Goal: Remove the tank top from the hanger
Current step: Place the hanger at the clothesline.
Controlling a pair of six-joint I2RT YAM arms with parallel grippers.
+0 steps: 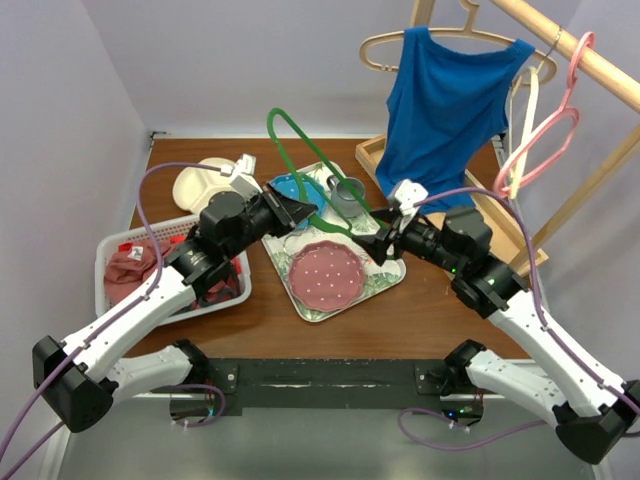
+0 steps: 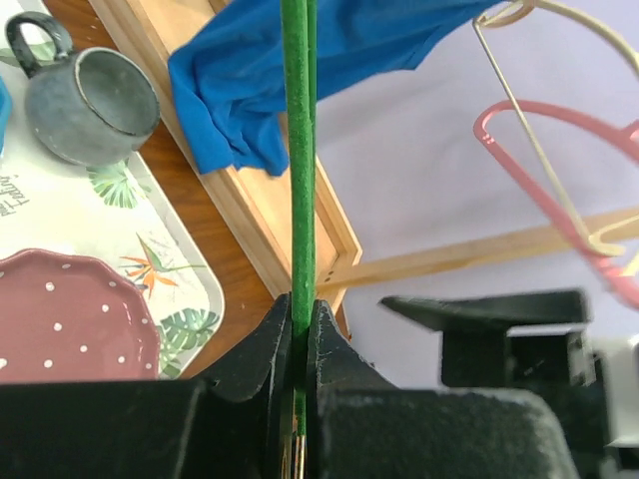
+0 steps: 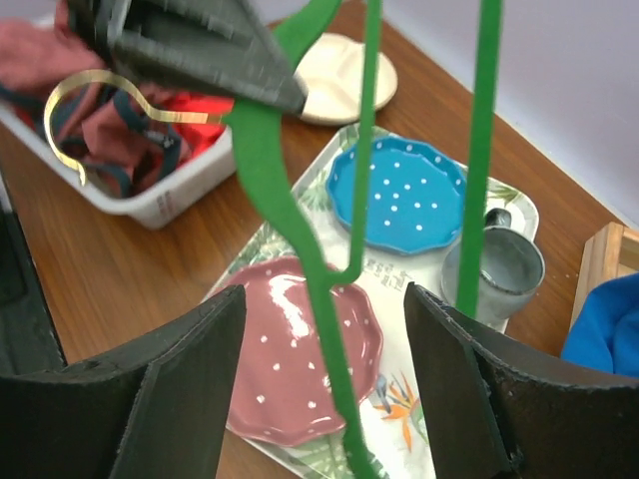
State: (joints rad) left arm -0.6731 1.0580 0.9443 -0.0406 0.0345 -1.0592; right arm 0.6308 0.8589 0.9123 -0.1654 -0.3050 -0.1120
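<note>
A blue tank top (image 1: 445, 110) hangs on a beige hanger (image 1: 375, 50) on the wooden rack rail (image 1: 590, 55) at the back right; its hem shows in the left wrist view (image 2: 379, 40). My left gripper (image 1: 300, 212) (image 2: 300, 309) is shut on a bare green hanger (image 1: 275, 140) (image 2: 298, 150), held up over the tray. My right gripper (image 1: 375, 245) (image 3: 324, 379) is open, with the green hanger's lower arm (image 3: 270, 180) passing between its fingers (image 3: 190, 379) without touching them.
A leaf-print tray (image 1: 385, 275) holds a pink plate (image 1: 328, 272), a blue plate (image 1: 290, 188) and a grey mug (image 1: 347, 195). A white basket (image 1: 110, 250) with a maroon garment (image 1: 130, 265) is at the left. A pink hanger (image 1: 545, 140) hangs on the rail.
</note>
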